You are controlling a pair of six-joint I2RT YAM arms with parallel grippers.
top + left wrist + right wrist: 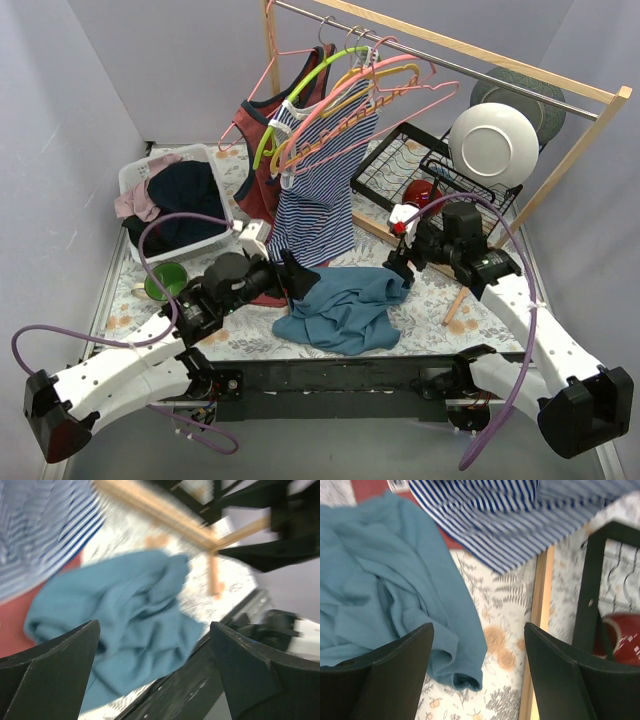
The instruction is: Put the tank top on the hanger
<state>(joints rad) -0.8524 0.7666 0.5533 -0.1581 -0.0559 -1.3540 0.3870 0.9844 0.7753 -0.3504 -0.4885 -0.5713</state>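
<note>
Teal garment (347, 310) between parted jaws

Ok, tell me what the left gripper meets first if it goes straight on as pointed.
The left gripper most likely meets the crumpled teal garment first; the gap is hard to judge.
</note>
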